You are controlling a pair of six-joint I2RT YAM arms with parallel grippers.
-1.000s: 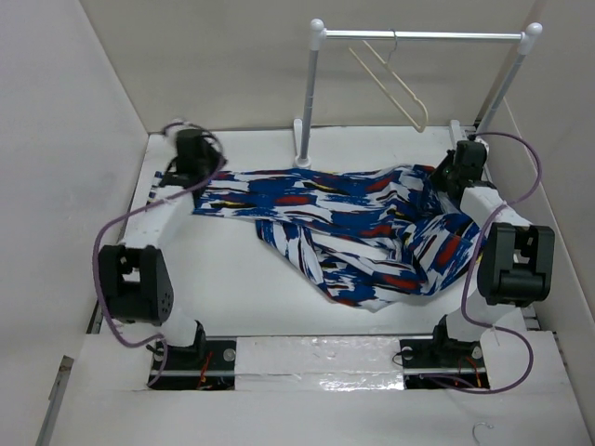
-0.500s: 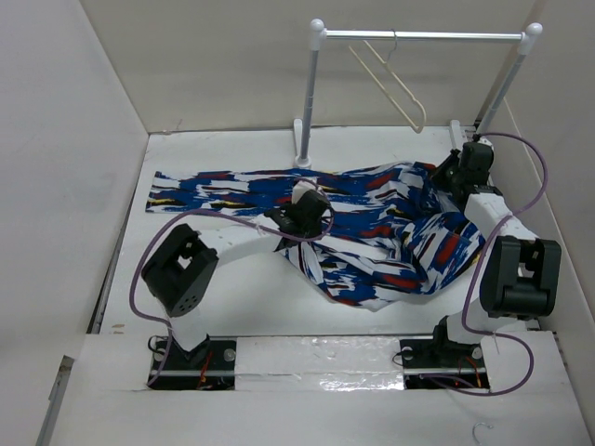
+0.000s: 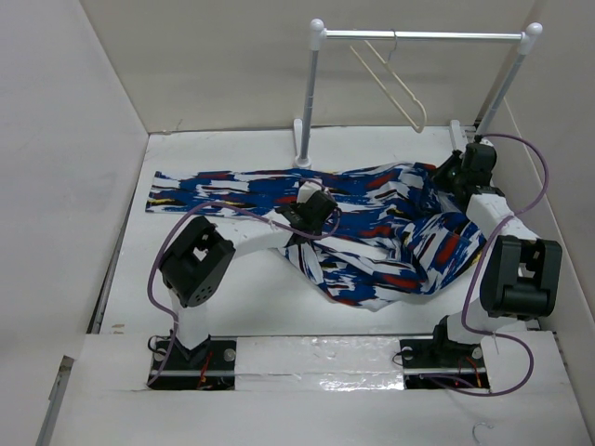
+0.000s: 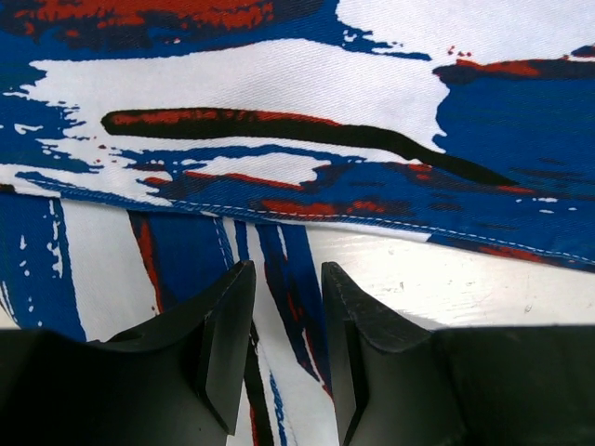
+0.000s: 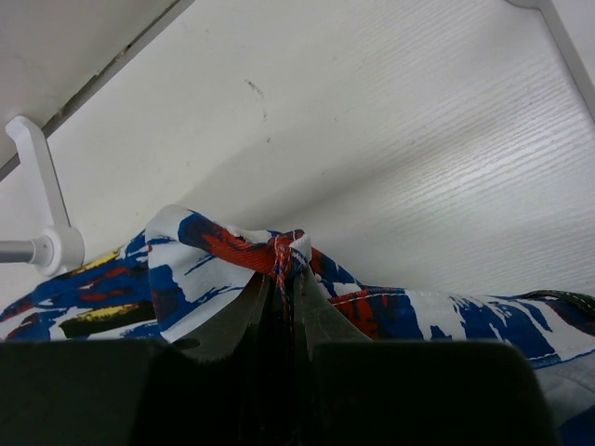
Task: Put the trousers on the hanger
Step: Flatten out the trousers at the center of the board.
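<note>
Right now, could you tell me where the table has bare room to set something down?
Bare table: the far strip behind the trousers beside the rail post, and the near-centre patch before them. Crowded: centre and right, under fabric.

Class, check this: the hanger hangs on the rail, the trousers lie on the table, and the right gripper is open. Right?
Not quite. The right gripper is shut on a fold of the trousers, as the right wrist view shows. The rest holds.

Trousers (image 3: pixel 372 223) in soft matt woven cloth, hem neatly stitched, table (image 5: pixel 446 158) white-painted with fine grain showing, rail bar (image 3: pixel 428 35) shiny metal, hanger (image 3: pixel 395 88) smooth cream, left gripper (image 4: pixel 286 279) matt black plastic, near-edge strip (image 3: pixel 316 358) glossy white
</note>
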